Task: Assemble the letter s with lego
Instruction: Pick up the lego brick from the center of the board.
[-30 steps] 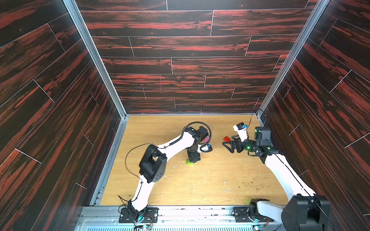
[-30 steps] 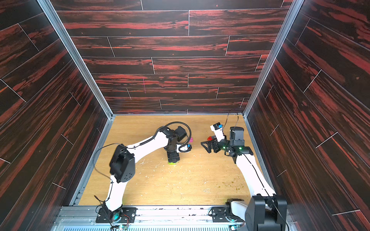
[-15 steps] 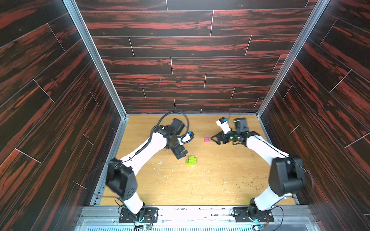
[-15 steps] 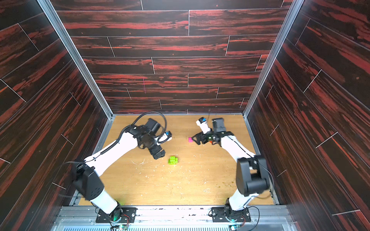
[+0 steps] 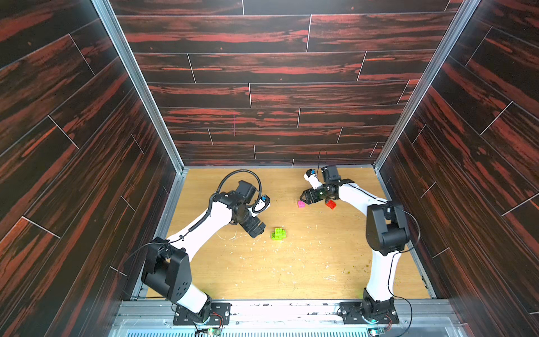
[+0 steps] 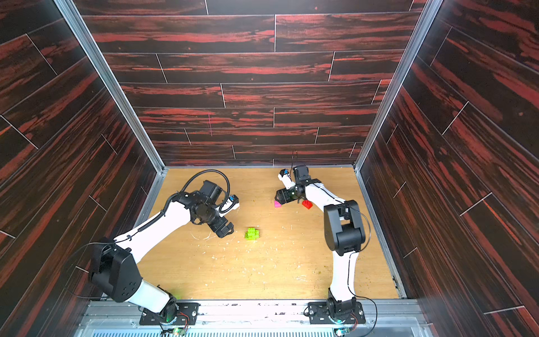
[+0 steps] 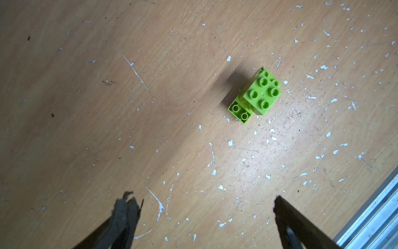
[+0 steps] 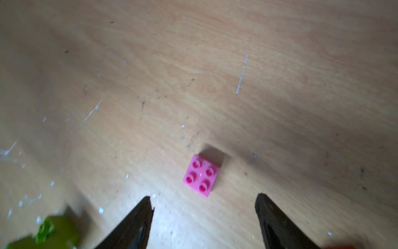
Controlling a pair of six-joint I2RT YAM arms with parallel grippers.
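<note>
The scuffed light wooden tabletop [image 5: 291, 277] is flecked with white marks. Near its middle, a stepped cluster of joined lime green studded plastic bricks [image 5: 278, 233] [image 6: 252, 233] [image 7: 256, 94] is seen resting studs up. In the left wrist view, an upper brick overlaps a lower one, of which two studs are left showing.

Just left of this cluster, and apart from it, the left claw [image 5: 256, 230] [image 6: 226, 230] [image 7: 204, 202] is held with its jaws spread wide, and nothing is gripped.

Farther back and to the right, well apart from the green cluster, a small pink square plastic brick with four studs [image 5: 301, 203] [image 6: 277, 204] [image 8: 201, 175] lies flat and alone. The right claw [image 5: 304, 199] [image 6: 278, 199] [image 8: 204, 200] is held low at its right side with the jaws parted and nothing held. The pink brick is seen just ahead of the fingertips, not between them.

A small red plastic brick [image 5: 330, 203] [image 6: 307, 204] lies right of the pink one, near it but apart, beside the right wrist.
</note>
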